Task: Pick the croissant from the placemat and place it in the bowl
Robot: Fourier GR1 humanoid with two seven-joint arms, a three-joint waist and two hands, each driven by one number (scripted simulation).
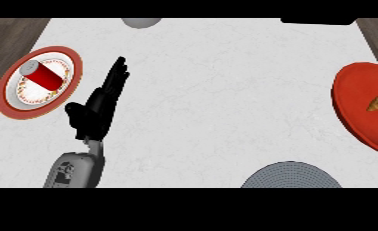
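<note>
Since the croissant (372, 106) is way over at the right edge of the view, only a small tan wedge of it showing on the red placemat (354, 100), the whole move comes down to which side can get there. The only hand in view is the left hand (100, 106), and it's on the opposite side of the counter (214, 85), fingers straight and close together pointing up and away, thumb sticking out to the left, holding nothing. So the croissant lies far to the right of those fingers, well apart, with a wide stretch of bare white counter between. The right hand doesn't show at all, but I'd guess it's the better pick since the placemat is on its side. Can't really tell the croissant's long axis, too much of it is cut off. The grey ribbed bowl (289, 176) sits at the lower edge, down and left of the placemat, fairly near it, so the carry should be short. Just beside the left hand is a red-rimmed plate (16, 106) with a red can (44, 76) lying on it, which has nothing to do with the job, and a grey round thing (142, 22) pokes in at the far edge.
</note>
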